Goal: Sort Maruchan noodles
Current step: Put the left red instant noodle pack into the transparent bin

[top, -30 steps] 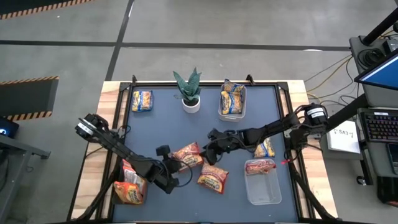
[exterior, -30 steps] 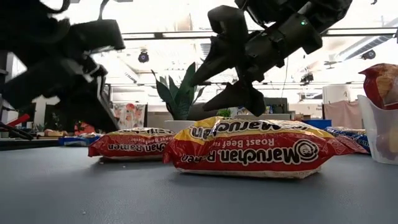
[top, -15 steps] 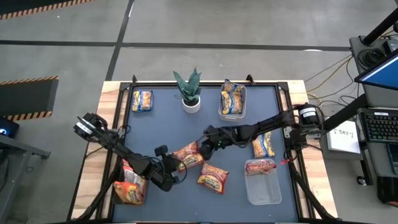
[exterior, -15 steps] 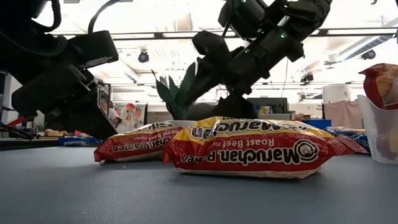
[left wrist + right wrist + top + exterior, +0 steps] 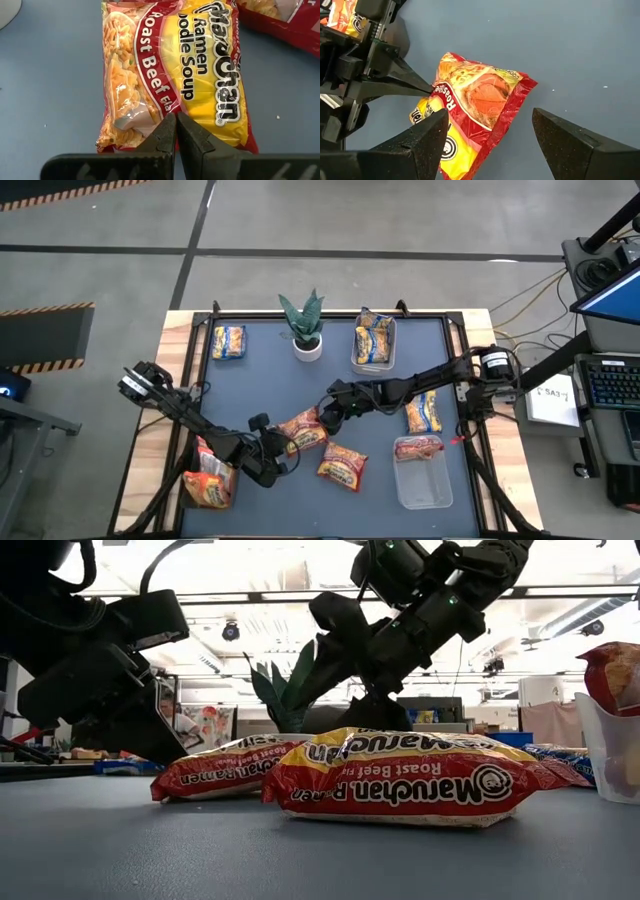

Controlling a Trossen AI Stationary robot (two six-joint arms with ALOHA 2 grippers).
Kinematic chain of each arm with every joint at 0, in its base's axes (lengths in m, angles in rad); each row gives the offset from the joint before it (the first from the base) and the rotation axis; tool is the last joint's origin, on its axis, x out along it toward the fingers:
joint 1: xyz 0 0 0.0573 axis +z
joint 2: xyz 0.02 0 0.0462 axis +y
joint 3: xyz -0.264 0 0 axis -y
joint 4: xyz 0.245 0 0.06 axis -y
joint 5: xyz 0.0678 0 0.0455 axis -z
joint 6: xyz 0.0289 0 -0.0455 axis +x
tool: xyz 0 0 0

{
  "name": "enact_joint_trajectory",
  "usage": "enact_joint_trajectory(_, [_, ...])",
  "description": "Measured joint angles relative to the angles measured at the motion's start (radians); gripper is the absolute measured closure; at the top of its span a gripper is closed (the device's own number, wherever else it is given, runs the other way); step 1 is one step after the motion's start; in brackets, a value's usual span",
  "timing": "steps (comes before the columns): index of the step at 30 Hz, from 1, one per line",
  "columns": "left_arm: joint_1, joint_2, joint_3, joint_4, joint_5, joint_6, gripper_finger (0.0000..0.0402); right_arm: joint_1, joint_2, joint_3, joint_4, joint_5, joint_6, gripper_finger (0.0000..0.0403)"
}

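Note:
A red-and-yellow Maruchan noodle packet [image 5: 303,430] lies mid-table, tilted in the low view [image 5: 225,772]. My left gripper [image 5: 176,120] is shut, with its tips on the packet's end nearest that arm. My right gripper [image 5: 490,120] hovers open at the packet's opposite end [image 5: 330,412], one finger on either side and neither touching. A second red-and-yellow packet [image 5: 342,463] lies flat nearer the front. Two yellow-and-blue packets [image 5: 228,340] [image 5: 424,412] lie flat on the mat. My left gripper presses its shut fingertips [image 5: 427,88] down on the packet's end nearest that arm [image 5: 150,122]. The fingers slant down from the table's near left and lie along the packet. That end stays on the table while the opposite end [image 5: 522,82] is tipped up.
A potted plant [image 5: 306,330] stands at the back. A clear bin [image 5: 372,345] with yellow packets is to its right. Another clear bin [image 5: 425,485] at the front right holds a red packet, and a bin [image 5: 208,482] at the front left holds orange ones.
My left gripper has come down, still shut, onto the packet's near end. The packet's other end has tipped up while the pressed end stays on the table. My right gripper has moved toward the table's left, up to the raised end.

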Motion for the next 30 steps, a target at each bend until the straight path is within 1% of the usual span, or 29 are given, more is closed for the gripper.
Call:
enact_joint_trajectory(5, [0.0,0.0,-0.002,0.003,-0.001,0.0,0.0402,0.001,0.039,-0.001,0.025,-0.001,-0.004,0.0129])
enact_joint_trajectory(7, [0.0,0.001,-0.002,0.006,-0.001,0.0,0.0402,0.0,0.064,-0.002,0.037,-0.023,0.001,0.0128])
enact_joint_trajectory(11, [-0.002,0.001,-0.003,0.008,-0.005,0.0,0.0402,0.0,0.107,-0.003,0.165,-0.097,0.022,0.013])
enact_joint_trajectory(16, [-0.002,0.002,-0.004,0.013,-0.007,0.0,0.0402,0.0,0.152,-0.002,0.267,-0.147,0.034,0.0133])
enact_joint_trajectory(23, [-0.002,0.002,-0.005,0.02,-0.008,0.001,0.0402,0.001,0.199,0.026,0.271,-0.153,0.034,0.0138])
enact_joint_trajectory(30, [-0.004,0.003,-0.006,0.028,-0.019,0.001,0.0402,0.005,0.269,0.098,0.287,-0.147,-0.029,0.0154])
